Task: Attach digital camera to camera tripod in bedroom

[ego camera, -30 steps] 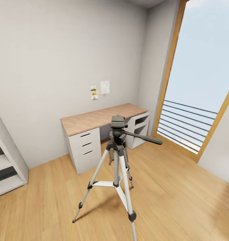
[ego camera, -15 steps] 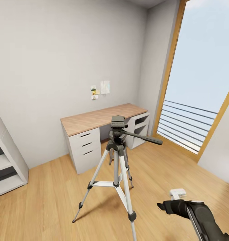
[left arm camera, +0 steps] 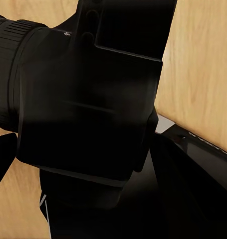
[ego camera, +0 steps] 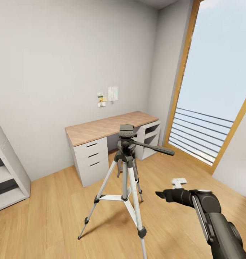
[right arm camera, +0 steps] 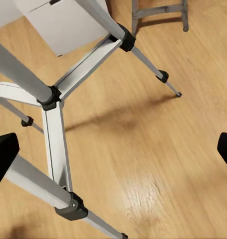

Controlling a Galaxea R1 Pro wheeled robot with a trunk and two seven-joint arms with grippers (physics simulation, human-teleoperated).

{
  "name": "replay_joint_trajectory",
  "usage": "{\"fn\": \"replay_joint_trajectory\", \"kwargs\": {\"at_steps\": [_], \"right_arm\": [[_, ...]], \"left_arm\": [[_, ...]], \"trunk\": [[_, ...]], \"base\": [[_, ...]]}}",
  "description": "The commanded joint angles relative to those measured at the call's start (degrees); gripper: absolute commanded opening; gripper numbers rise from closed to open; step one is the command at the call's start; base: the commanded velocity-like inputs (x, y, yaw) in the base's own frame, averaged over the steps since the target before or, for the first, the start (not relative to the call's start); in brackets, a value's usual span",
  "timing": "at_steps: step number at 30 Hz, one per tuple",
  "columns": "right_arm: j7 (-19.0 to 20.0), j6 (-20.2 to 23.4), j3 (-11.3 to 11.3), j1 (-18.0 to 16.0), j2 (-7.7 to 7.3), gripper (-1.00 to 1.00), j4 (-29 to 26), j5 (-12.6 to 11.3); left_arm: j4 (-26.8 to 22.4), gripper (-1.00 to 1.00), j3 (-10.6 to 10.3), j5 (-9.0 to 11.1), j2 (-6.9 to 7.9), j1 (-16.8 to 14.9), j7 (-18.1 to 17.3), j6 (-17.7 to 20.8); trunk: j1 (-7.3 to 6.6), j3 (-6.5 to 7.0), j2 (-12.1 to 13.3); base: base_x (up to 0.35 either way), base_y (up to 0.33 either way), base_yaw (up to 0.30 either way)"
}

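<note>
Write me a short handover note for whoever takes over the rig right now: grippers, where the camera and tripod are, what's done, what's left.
Left gripper: the left wrist view shows the digital camera close up against it, apparently held; the finger closure itself is not clear.
Right gripper: open and empty, raised beside the camera tripod, level with its upper legs.
The tripod stands upright on the wood floor in front of the desk; its head is bare.
Done: robot is at the tripod with the camera.
Left: bring the camera up, seat it on the head.

text: none legible | wall papers: too small to read
</note>
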Motion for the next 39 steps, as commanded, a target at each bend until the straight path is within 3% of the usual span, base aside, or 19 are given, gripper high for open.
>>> {"fn": "replay_joint_trajectory", "kwargs": {"at_steps": [1, 28, 31, 35, 39], "right_arm": [[0.6, 0.15, 0.13, -0.08, 0.13, 1.0, -0.08, 0.64], [0.86, -0.11, 0.77, -0.16, 0.76, 1.0, -0.12, 0.43], [1.14, -0.96, 1.23, -0.14, 1.71, 1.0, 0.18, 0.35], [1.84, -5.3, 3.16, -0.13, 4.18, 1.0, 0.4, 0.33], [3.11, -7.75, 4.97, -0.12, 5.13, 1.0, 0.73, 0.34]], "left_arm": [[0.0, -1.0, -0.48, 0.29, 0.0, -0.04, 0.11, 0.01], [0.04, -1.0, -0.5, 0.25, -0.01, -0.04, 0.13, 0.08], [0.04, -1.0, -0.5, 0.29, -0.01, -0.04, 0.13, 0.08], [0.04, -1.0, -0.5, 0.31, -0.01, -0.04, 0.13, 0.08], [0.02, -1.0, -0.49, 0.38, -0.01, -0.04, 0.13, 0.08]], "trunk": [[0.01, -0.08, -0.06], [0.01, -0.08, -0.06], [0.01, -0.08, -0.06], [0.01, -0.08, -0.06], [0.01, -0.08, -0.06]], "base": [[0.0, 0.0, 0.0], [-0.065, 0.0, 0.0], [0.0, 0.0, 0.0], [0.0, 0.0, 0.0], [0.0, 0.0, 0.0]]}}
